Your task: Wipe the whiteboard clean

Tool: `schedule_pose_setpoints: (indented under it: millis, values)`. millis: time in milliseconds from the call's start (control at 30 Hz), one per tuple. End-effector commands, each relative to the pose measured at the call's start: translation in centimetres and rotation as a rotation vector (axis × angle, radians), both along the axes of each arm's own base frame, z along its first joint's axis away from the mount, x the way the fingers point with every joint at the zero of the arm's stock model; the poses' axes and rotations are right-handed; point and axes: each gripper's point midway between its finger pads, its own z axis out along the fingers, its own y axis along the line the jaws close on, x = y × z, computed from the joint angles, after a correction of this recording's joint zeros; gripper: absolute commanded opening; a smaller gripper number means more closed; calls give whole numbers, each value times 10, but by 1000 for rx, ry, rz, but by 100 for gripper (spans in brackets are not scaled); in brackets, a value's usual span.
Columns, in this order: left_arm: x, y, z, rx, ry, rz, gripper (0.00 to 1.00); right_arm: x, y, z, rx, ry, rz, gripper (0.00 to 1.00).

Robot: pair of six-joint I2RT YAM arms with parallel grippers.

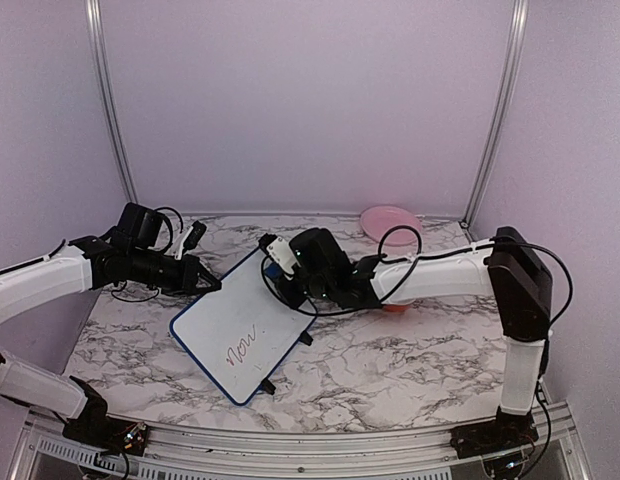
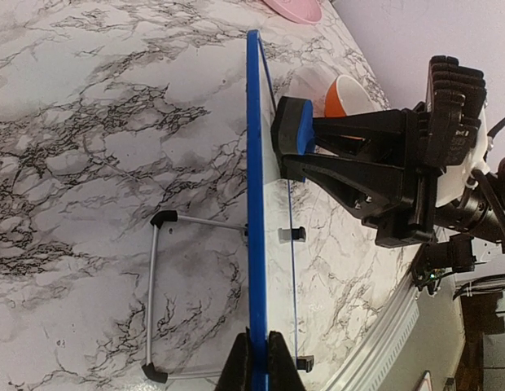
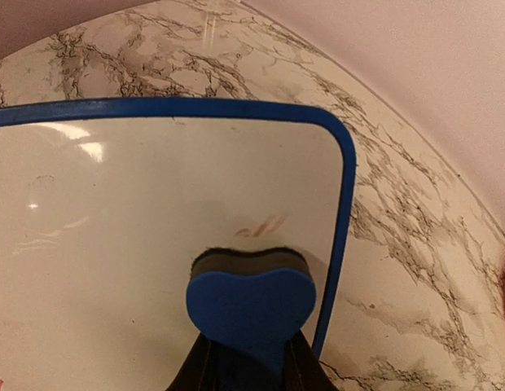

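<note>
The whiteboard [image 1: 242, 328] with its blue frame stands tilted on the marble table, red writing near its lower part. My left gripper [image 1: 210, 283] is shut on the board's left edge; in the left wrist view its fingers [image 2: 238, 368] pinch the blue frame [image 2: 255, 204] seen edge-on. My right gripper [image 1: 275, 262] is shut on a blue eraser [image 3: 251, 297] and presses its dark felt against the board's upper corner, beside the frame [image 3: 344, 212]. A faint red smear [image 3: 262, 226] lies just beyond the eraser. The eraser also shows in the left wrist view [image 2: 292, 138].
A pink bowl [image 1: 390, 221] sits at the back right of the table. An orange and white cup [image 2: 344, 94] stands behind the right arm. The board's wire stand [image 2: 153, 301] rests on the table behind it. Lilac walls enclose the table.
</note>
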Motion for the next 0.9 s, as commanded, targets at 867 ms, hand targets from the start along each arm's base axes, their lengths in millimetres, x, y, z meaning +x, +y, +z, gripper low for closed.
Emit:
schedule_pose_setpoints:
  millis: [867]
  values:
    - [12, -2, 0, 33, -65, -16, 0, 1, -14, -51, -36, 167, 53, 0]
